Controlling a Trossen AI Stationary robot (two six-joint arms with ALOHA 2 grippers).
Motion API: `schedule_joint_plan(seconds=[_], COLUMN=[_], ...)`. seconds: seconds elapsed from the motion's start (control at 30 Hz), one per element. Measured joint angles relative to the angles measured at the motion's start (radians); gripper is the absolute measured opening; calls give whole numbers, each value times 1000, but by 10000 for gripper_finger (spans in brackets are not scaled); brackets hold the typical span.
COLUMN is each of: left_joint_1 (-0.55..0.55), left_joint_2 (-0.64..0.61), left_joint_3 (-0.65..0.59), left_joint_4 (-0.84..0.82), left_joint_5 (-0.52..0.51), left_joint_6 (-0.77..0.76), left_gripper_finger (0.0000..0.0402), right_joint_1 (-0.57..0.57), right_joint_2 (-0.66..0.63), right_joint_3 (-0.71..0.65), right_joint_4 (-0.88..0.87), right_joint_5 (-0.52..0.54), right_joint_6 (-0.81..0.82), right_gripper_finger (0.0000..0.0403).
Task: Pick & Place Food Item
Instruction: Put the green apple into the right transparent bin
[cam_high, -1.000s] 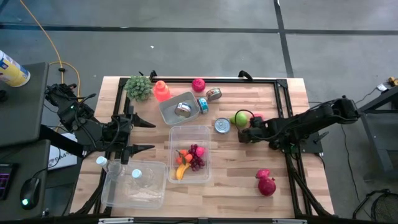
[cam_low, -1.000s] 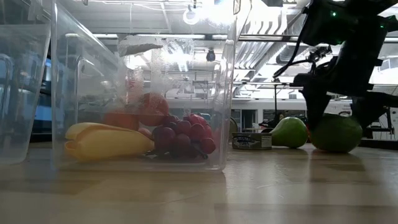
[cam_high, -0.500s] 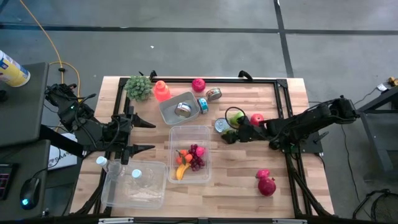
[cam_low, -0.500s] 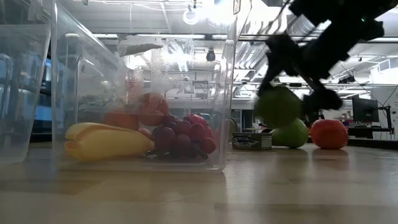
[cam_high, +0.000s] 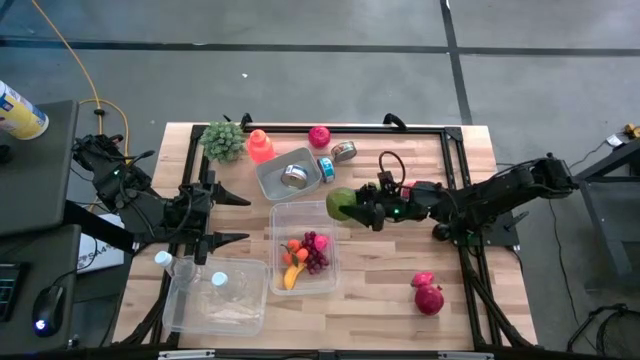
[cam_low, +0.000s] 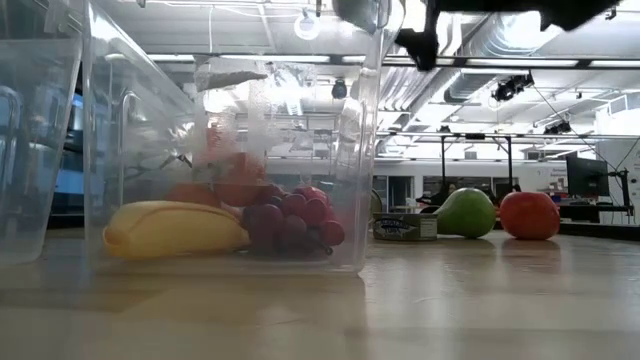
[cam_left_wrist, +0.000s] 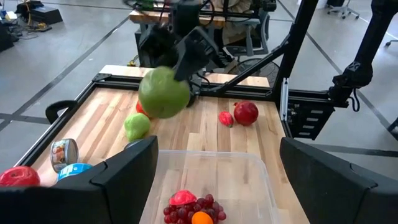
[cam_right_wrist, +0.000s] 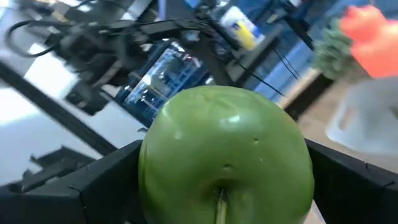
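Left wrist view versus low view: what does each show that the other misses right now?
Only the left wrist view shows the green apple held in the right gripper above the clear container, plus the pomegranate. Only the low view shows the banana inside that container. Both show the grapes in the container and the green pear.

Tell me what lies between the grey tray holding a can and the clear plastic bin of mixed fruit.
Nothing: the high view shows only a narrow strip of bare wood between the grey tray and the clear plastic bin.
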Motion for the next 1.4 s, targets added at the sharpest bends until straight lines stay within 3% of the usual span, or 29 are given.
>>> schedule_joint_plan(seconds=[0.1, 0.27, 0.47, 0.83, 1.4], left_joint_1=[0, 0, 0, 0, 0], left_joint_2=[0, 0, 1, 1, 2], left_joint_3=[0, 0, 0, 0, 0], left_joint_4=[0, 1, 5, 5, 6], left_joint_5=[0, 0, 0, 21, 21], left_joint_6=[0, 0, 4, 3, 20], left_gripper_finger=[327, 327, 327, 327, 327], right_joint_1=[22, 35, 43, 40, 40], right_joint_2=[0, 70, 175, 278, 309], right_joint_3=[87, 269, 406, 448, 447], right_joint_4=[-60, -351, -395, -362, -404], right_joint_5=[-39, -40, -50, -61, -1], right_joint_6=[-82, -157, -173, -136, -74], right_gripper_finger=[386, 386, 386, 397, 400])
